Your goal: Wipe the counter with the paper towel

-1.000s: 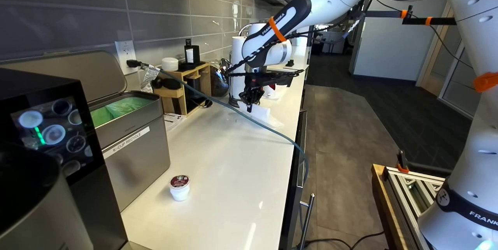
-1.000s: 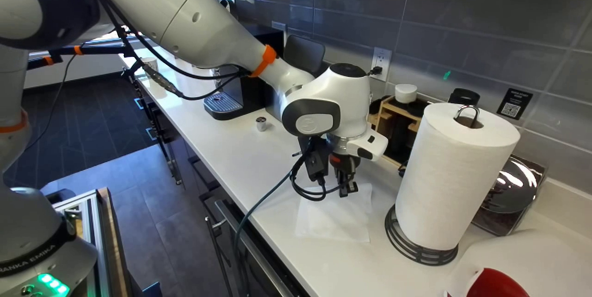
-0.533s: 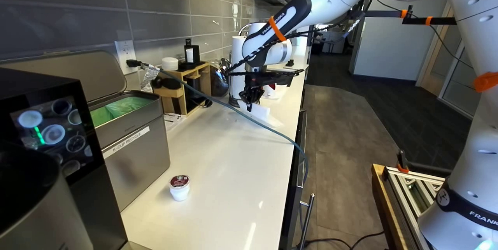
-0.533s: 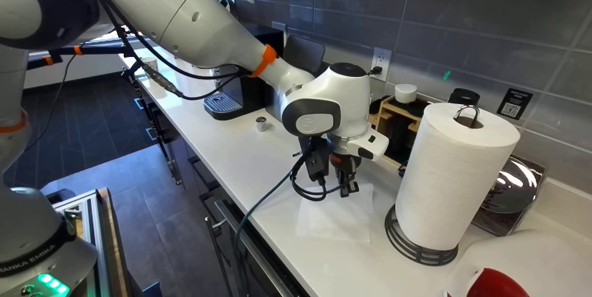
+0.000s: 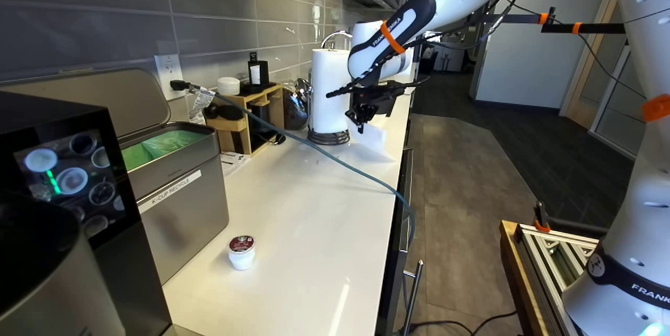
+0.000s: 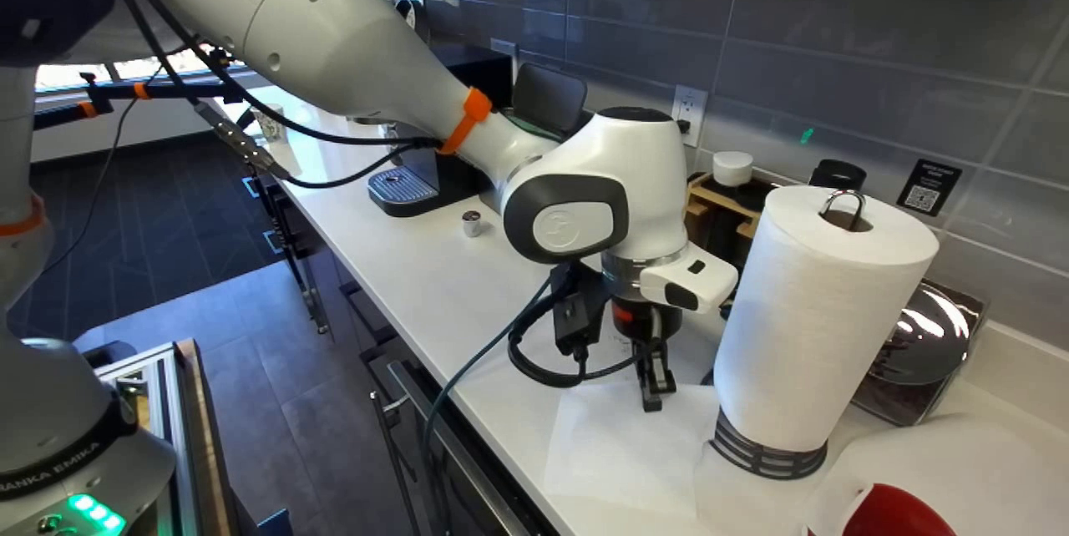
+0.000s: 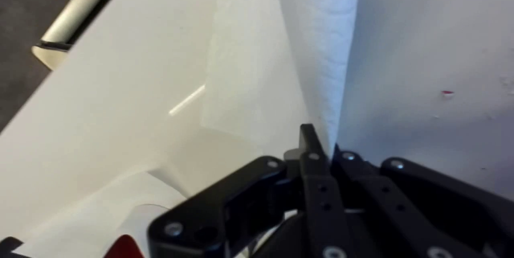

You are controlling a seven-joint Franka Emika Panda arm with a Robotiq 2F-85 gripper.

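A gripper (image 7: 326,149) pinches the paper towel (image 6: 628,461) near an upright roll (image 6: 823,323), presumably leaving slack to wipe the counter (image 5: 303,231).

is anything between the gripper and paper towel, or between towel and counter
Nothing visible: the gripper pinches the paper towel, with the counter directly below. In both exterior views, though, a blue cable crosses between the paper towel and the coffee pod.

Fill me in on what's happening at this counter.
A robot arm has its gripper shut on a white paper towel, next to the upright roll. The towel hangs from the grip, its lower part seemingly lying on the counter. In the wrist view, a small red-and-white speck shows on the counter, so wiping is probably not finished.
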